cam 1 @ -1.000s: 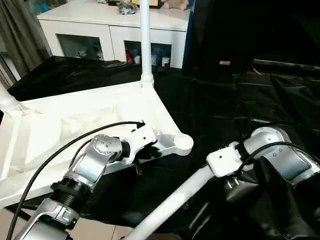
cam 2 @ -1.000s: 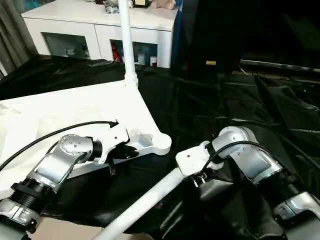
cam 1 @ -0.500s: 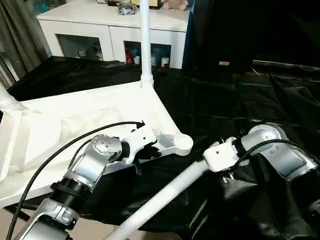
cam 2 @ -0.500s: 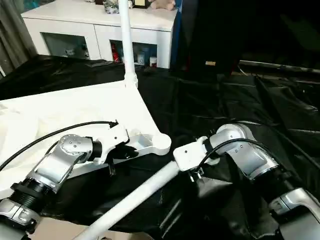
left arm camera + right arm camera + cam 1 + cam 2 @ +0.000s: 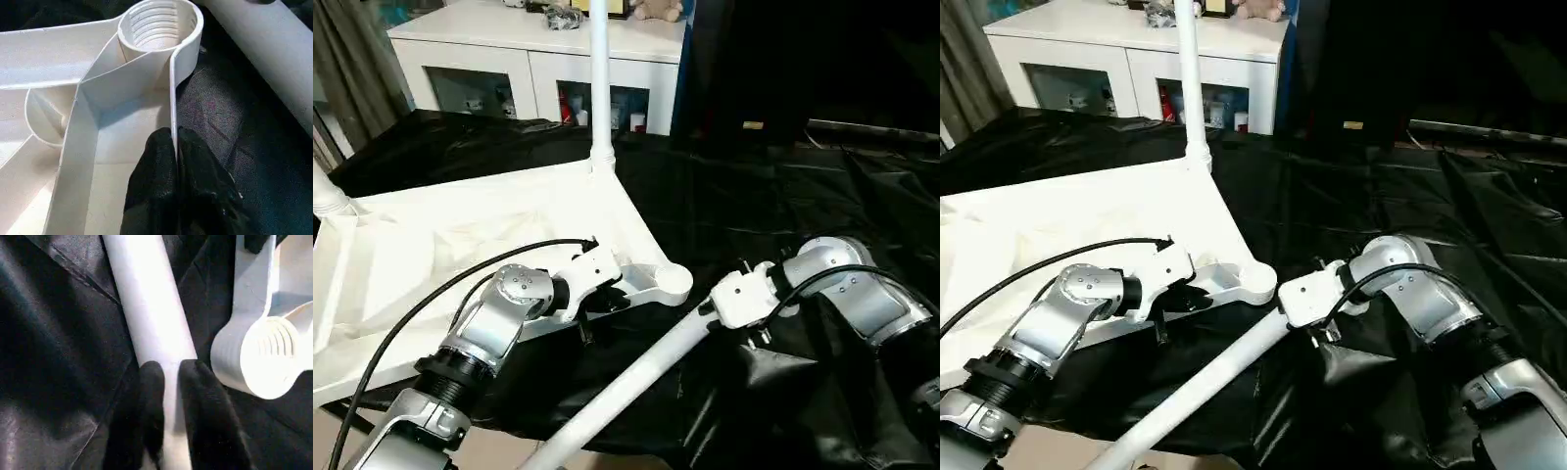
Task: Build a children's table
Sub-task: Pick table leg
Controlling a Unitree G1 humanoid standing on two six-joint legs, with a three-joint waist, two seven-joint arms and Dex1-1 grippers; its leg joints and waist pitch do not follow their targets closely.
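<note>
- The left gripper (image 5: 175,147) is clamped on the thin side wall of the upturned white tabletop (image 5: 460,245), one black finger inside the rim and one outside.
- Just ahead of that gripper, along the same wall, stands the open threaded corner socket (image 5: 159,24), ribbed inside.
- The right gripper (image 5: 166,377) is closed around a loose white leg (image 5: 636,377), its two black fingers (image 5: 149,382) pressing on either side of the tube.
- The held leg runs slanting from this gripper toward the robot, above the black-draped work table (image 5: 783,206); its gripped end is near the corner socket but apart from it.
- Beyond the left gripper, an upright leg (image 5: 599,78) stands fitted in the tabletop's far corner.
- Behind the table is a white glass-door cabinet (image 5: 538,69).
</note>
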